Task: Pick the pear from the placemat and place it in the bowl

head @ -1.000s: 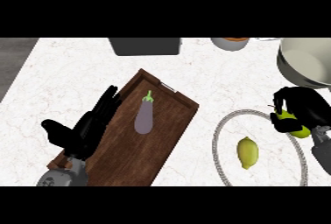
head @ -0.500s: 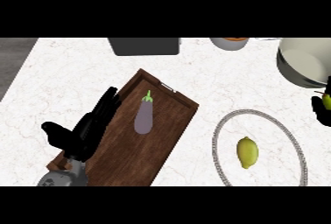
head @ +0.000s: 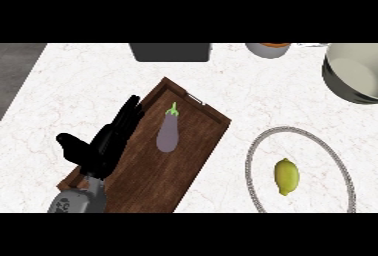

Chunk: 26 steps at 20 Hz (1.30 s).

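The round white placemat point(head: 319, 165) with a grey rim lies at the lower right, and a yellow lemon point(head: 286, 176) rests on it. No pear shows in the head view. The large grey bowl point(head: 348, 82) sits at the upper right edge, partly cut off. My left hand point(head: 103, 145) stands open at the left, fingers straight, over the left edge of a wooden tray point(head: 199, 150). My right hand is out of the view.
A purple eggplant point(head: 168, 132) lies on the wooden tray. A dark container point(head: 171, 51) and a small cup point(head: 268, 49) stand along the back edge. The counter's left edge point(head: 22, 75) meets a grey floor.
My right hand, curled round a green fruit at the right edge, moved up and to the right and has left the view. The left hand has stayed still.
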### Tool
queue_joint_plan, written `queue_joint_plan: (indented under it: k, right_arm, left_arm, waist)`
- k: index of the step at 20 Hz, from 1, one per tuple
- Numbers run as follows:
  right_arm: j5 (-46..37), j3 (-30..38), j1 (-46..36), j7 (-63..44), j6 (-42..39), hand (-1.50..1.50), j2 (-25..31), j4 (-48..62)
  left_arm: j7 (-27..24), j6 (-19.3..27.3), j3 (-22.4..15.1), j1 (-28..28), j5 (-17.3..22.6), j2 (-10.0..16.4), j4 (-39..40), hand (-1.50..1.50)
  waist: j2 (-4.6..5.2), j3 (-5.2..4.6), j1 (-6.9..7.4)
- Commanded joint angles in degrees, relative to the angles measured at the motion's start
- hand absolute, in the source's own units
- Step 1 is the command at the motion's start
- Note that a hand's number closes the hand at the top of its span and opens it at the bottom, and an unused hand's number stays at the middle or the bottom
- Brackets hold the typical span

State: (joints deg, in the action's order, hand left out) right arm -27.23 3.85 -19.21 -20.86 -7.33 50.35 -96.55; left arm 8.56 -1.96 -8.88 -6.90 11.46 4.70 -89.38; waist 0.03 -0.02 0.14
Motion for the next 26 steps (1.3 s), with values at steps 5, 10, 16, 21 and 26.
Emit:
queue_joint_plan:
  k: [5, 10, 16, 21, 26]
  right_arm:
    - [-0.9, 4.4, -13.2, 10.2, -0.5, 1.5, -1.3, 22.4]
    - [-6.0, 4.1, -21.5, 20.3, 6.2, 1.5, -2.9, 43.0]
    - [-13.9, 2.0, -29.5, 28.1, 15.3, 1.5, -4.8, 60.0]
    - [-17.9, 1.9, -31.6, 30.4, 22.3, 1.5, -5.6, 71.2]
    - [-19.5, 1.7, -34.6, 23.2, 17.0, 1.5, -5.2, 80.0]
  left_arm:
    - [-0.1, -1.5, 0.4, 1.4, -0.4, 0.3, -0.2, 0.0]
    - [1.6, -2.0, 0.9, -2.2, 0.4, -0.1, 0.0, 0.0]
    - [1.1, -2.6, -0.2, -1.4, -0.1, -0.7, -0.4, 0.0]
    - [1.1, -3.4, -0.2, -3.9, -0.4, -0.7, 2.2, 0.0]
    - [1.6, -3.7, -0.5, -5.5, 0.0, -1.4, 1.6, 0.0]
  waist:
    - [0.17, 0.02, 0.95]
    - [0.61, 0.08, 2.13]
    - [0.9, 0.11, 3.08]
    - [1.88, 0.23, 4.37]
    - [2.33, 0.26, 5.34]
